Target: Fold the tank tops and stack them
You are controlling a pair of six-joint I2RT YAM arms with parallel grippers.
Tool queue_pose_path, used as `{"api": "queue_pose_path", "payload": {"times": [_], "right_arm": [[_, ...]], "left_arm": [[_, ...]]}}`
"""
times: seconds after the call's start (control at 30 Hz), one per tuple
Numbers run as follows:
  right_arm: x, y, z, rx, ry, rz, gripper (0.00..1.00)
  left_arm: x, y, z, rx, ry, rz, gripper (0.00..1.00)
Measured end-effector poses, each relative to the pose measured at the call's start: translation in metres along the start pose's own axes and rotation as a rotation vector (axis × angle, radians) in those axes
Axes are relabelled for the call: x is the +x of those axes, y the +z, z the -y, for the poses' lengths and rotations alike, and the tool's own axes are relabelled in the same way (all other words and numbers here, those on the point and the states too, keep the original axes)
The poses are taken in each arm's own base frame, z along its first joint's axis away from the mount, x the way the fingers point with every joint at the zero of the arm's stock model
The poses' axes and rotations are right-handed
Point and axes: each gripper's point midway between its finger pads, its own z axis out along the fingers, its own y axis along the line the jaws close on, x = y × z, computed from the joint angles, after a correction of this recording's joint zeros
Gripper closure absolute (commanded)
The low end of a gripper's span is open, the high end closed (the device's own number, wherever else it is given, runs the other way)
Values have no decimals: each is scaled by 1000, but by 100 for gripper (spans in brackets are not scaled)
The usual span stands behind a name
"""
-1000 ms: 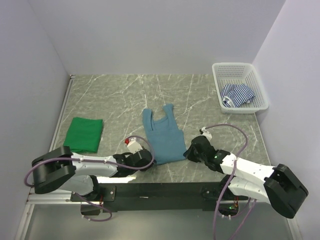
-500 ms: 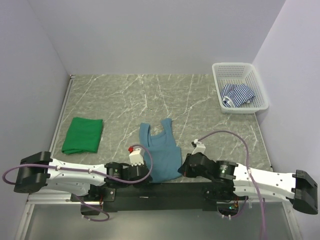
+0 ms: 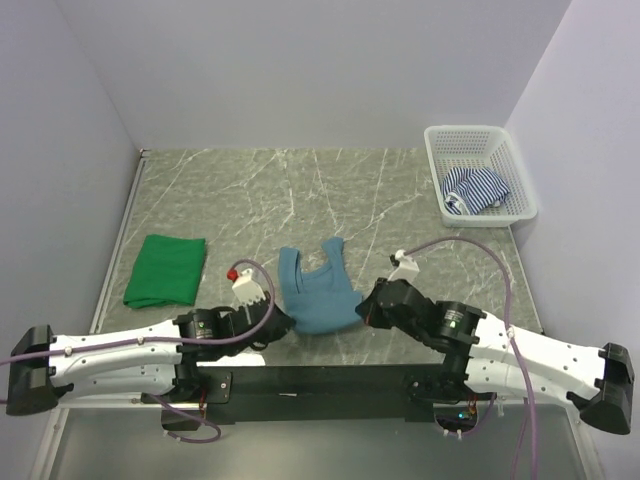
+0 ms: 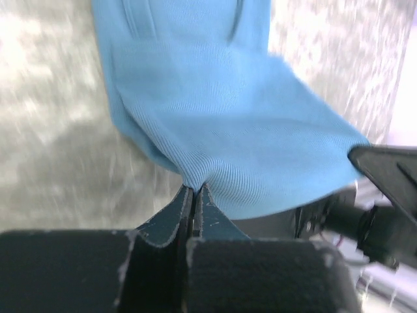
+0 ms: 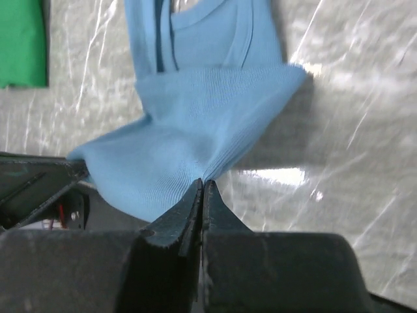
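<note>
Stretching near to far, the teal-blue tank top (image 3: 318, 297) points straps away

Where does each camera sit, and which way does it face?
Top camera: above and behind the arms, looking down on the table, both arms at the bottom.
Left wrist: low, facing forward along its shut jaws, which pinch the blue top.
Right wrist: the same, from the other side; green top at left.
Shared: both wrist views show the gripped blue top.
</note>
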Motion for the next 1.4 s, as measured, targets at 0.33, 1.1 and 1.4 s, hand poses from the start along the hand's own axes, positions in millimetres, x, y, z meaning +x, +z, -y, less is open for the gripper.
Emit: {"api": "queue_pose_path", "payload": {"times": [0.33, 1.1, 1.4], "right_arm": [[-74, 46, 5, 80, 11, 22, 100], [-180, 198, 40, 220, -41, -100, 44], [-117, 181, -3, 207, -230, -121, 47]], "left_arm": [[-93, 30, 13, -18, -38, 146, 99], [-255, 165, -57, -139, -115, 157, 36], [-190, 128, -72, -102, -154, 106, 32]]}}
